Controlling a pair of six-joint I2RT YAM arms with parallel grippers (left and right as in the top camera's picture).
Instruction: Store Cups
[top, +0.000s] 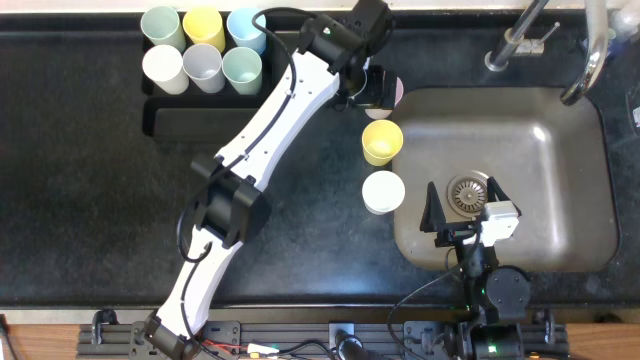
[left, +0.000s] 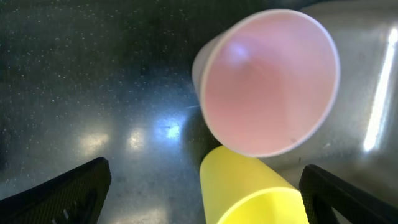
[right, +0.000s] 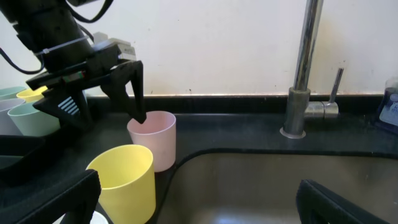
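Note:
A pink cup (left: 267, 81) stands upright on the dark counter by the sink's corner, also seen as the pink cup (right: 155, 140). Beside it stand a yellow cup (top: 382, 140) and a white cup (top: 383, 190), in a row along the sink's left edge. My left gripper (top: 365, 85) hangs open just above the pink cup (top: 397, 92), one finger (right: 138, 99) down at the cup's rim and nothing held. My right gripper (top: 463, 200) stays open and empty low over the sink (top: 560, 150), apart from the cups.
A black tray (top: 160, 110) at the back left holds several pastel cups (top: 203, 62). A tap (right: 305, 68) rises behind the sink. The left arm's white links cross the counter diagonally. Bare counter lies at the front left.

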